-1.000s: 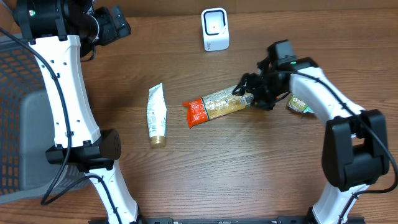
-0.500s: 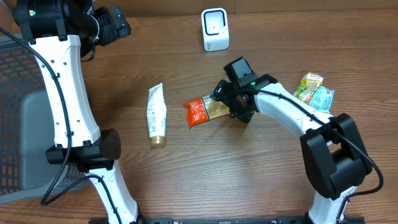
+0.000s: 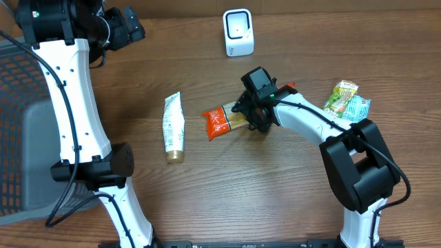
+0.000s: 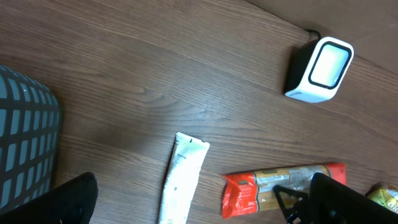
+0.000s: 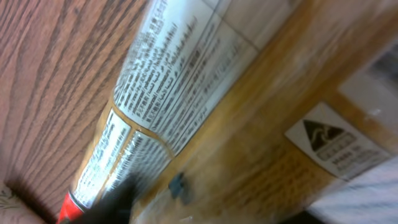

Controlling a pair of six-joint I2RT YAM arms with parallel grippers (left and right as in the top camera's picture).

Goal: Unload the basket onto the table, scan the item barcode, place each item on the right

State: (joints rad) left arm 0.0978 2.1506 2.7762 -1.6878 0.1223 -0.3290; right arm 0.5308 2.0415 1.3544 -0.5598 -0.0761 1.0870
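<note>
Right hand [image 3: 249, 116] sits on the pasta packet [image 3: 224, 120], which lies flat on the table [image 3: 275, 193] beside the tube [image 3: 173, 127], well apart from the white scanner [image 3: 238, 32]. You can't tell if it's clamped; the wrist view is all label. Left hand [image 3: 131, 29] is far back, fingers apart, empty. My read: nothing scanned. Lifting the packet and presenting the barcode are both left.
</note>
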